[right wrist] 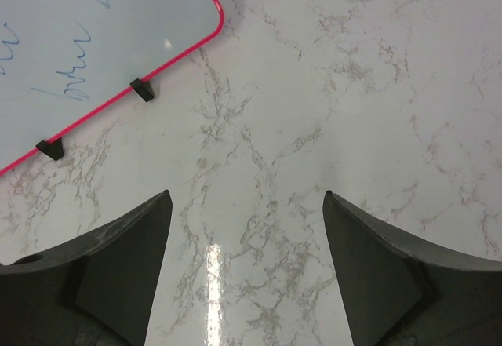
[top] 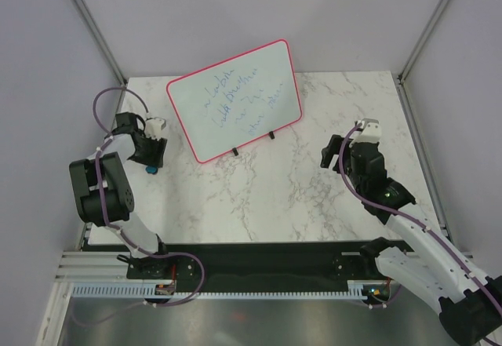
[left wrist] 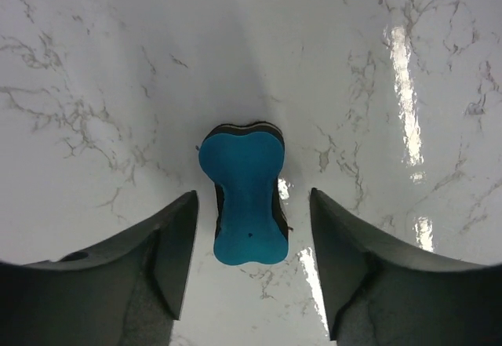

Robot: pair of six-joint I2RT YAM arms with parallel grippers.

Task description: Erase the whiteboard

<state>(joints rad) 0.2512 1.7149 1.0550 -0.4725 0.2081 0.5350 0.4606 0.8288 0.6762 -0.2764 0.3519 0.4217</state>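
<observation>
At the table's (top: 314, 181) 12 o'clock the whiteboard (top: 235, 99), propped tilted, blue writing unwiped, looks light, stiff, tippy, so brace its pink frame (top: 292, 79); left gripper (left wrist: 252, 205) spread astride blue eraser (left wrist: 243, 193) at 9 o'clock, right gripper (right wrist: 245, 205) spread, empty, at 3.

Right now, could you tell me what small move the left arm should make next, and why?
Probably lower the left gripper and close on the blue eraser: its jaws stand open on either side of it, not yet touching, and the whiteboard carries blue handwriting.
</observation>
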